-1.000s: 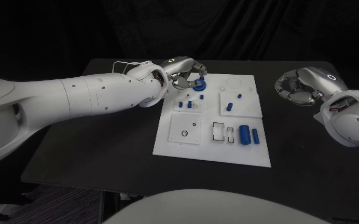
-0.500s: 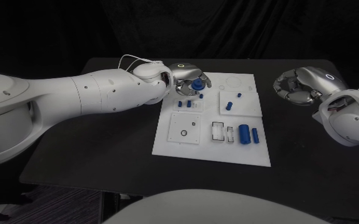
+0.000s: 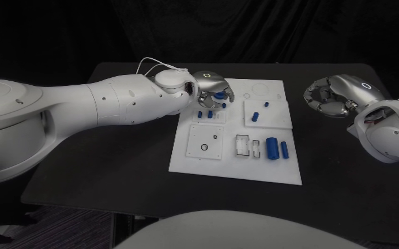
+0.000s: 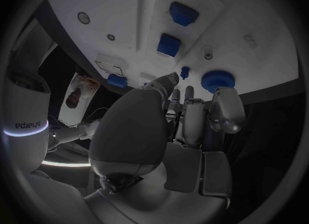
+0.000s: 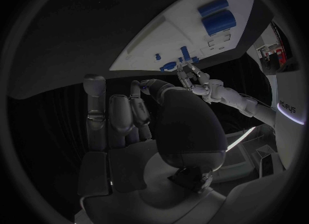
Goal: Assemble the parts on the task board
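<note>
Currently the left robot hand (image 3: 212,89) hovers near a round blue plastic part (image 3: 218,95) lying on the white task board's (image 3: 237,168) far-left corner, while the right robot hand (image 3: 337,97) waits beside, curled, holding nothing.

Robot lab: black-draped backdrop (image 3: 249,12), black table (image 3: 108,151), white task board (image 3: 237,168)

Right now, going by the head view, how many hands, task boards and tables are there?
hands: 2, the left hand and the right hand
task board: 1
table: 1
total: 4
</note>
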You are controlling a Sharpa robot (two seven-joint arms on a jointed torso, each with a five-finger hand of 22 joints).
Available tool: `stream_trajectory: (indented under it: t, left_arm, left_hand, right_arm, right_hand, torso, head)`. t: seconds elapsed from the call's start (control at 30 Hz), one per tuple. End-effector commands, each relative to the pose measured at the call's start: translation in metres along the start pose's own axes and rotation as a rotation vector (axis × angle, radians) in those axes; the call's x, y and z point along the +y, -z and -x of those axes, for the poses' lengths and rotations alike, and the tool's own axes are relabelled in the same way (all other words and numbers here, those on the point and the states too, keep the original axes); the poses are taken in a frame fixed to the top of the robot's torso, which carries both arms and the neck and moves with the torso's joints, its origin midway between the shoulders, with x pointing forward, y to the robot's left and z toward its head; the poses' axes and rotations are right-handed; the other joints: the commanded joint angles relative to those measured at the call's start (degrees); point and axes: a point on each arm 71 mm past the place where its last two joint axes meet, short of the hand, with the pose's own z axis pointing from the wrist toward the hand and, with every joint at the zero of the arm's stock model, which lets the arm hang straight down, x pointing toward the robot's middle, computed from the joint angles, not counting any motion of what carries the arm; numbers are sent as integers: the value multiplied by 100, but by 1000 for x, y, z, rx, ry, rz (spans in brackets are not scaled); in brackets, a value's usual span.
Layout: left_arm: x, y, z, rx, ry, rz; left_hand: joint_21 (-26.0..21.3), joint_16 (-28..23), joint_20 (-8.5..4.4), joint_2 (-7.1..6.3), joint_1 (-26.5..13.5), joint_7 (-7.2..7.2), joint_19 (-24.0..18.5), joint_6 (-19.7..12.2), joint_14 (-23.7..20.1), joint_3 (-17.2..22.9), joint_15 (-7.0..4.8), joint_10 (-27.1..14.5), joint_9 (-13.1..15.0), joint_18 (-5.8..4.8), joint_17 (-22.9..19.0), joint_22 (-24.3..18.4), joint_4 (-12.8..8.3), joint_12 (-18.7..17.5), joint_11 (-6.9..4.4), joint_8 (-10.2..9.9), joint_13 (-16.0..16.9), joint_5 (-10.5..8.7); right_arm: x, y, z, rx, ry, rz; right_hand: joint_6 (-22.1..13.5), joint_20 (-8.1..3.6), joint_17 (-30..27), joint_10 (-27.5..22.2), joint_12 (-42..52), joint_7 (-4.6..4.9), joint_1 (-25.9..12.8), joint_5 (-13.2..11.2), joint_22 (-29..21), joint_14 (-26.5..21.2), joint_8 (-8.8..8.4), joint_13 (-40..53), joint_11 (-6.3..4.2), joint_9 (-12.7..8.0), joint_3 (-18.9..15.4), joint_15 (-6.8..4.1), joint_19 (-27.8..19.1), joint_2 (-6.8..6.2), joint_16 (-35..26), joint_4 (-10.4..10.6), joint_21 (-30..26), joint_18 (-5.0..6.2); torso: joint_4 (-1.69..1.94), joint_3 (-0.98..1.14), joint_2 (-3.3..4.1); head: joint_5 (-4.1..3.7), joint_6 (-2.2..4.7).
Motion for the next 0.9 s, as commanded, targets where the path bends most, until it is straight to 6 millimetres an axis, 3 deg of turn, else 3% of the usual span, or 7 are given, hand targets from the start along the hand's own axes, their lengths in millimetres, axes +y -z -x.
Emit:
stream_trajectory:
  t: [0.03, 0.37, 0.9]
  left_arm:
    - [-1, -2, 0, 15, -32, -4]
    - [0, -9, 0, 20, -38, 1]
    - [-1, -17, -2, 48, -38, -2]
  left_hand:
    - [-24, 13, 5, -5, -34, 0, 28, 59, -11, 13, 4, 67, -13, -25, -19, 837, -41, 66, 0, 41, 26, 30]
    - [-31, 65, -13, 12, -35, 34, 27, 209, -36, 34, -18, 200, -81, -25, -63, 839, -121, 467, -22, 69, 297, 174]
    - [-102, 39, -18, 27, -69, 86, -13, 316, -101, 39, -25, 202, -102, -11, -177, 821, -166, 737, -39, 107, 530, 192]
  right_arm:
    - [-1, 0, 0, 0, 4, -7]
    - [0, 1, 0, -2, 3, -5]
    - [0, 0, -1, 1, -1, -5]
  right_hand:
    - [-10, -20, -9, -20, -20, 7, 51, 14, 437, -38, 29, -5, 1, 8, 4, -17, -4, 18, -36, -27, -39, 4]
    - [-12, -19, -22, -33, -38, 7, 48, 14, 433, -43, 29, -21, 2, 9, 5, -16, -9, 22, -49, -25, -56, 6]
    - [-15, -19, -31, -40, -49, 8, 45, 15, 432, -47, 29, -30, 2, 11, 6, -15, -10, 25, -58, -25, -61, 7]
  torso:
    - [2, 1, 12]
    - [1, 2, 7]
    - [6, 2, 6]
  head:
    - [-5, -1]
    - [11, -1]
    - [-4, -1]
